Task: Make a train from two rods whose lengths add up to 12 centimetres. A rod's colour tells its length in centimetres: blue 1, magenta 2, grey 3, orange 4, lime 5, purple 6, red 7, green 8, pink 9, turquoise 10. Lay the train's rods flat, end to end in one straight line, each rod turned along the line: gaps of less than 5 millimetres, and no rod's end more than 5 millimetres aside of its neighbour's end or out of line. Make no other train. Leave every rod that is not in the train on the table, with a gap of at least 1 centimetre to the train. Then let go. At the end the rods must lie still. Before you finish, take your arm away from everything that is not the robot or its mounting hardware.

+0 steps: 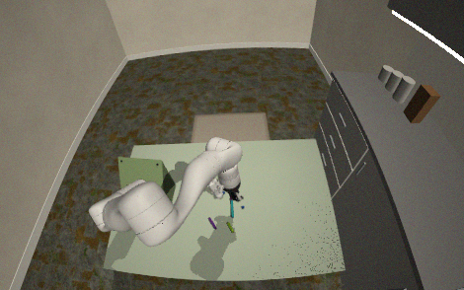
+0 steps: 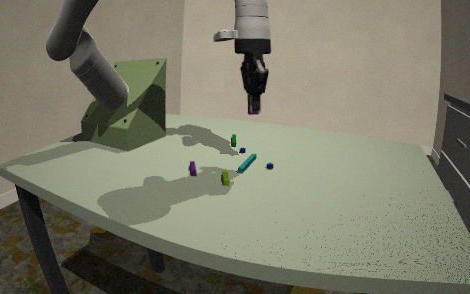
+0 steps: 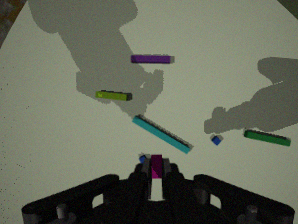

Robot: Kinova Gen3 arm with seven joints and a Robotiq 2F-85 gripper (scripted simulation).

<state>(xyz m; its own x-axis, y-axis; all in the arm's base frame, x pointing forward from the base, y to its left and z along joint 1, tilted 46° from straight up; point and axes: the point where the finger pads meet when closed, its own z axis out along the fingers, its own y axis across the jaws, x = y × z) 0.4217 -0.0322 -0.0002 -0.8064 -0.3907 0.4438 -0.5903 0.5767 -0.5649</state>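
Observation:
My gripper is shut on a short magenta rod and holds it high above the table. Below it lies the long turquoise rod, flat and slanted. A lime rod and a purple rod lie beyond it. A green rod lies apart on the other side. Two small blue rods lie near the turquoise one.
The pale green table holds the arm's green wedge-shaped base block at its far left. Dark cabinets stand along the table's right side.

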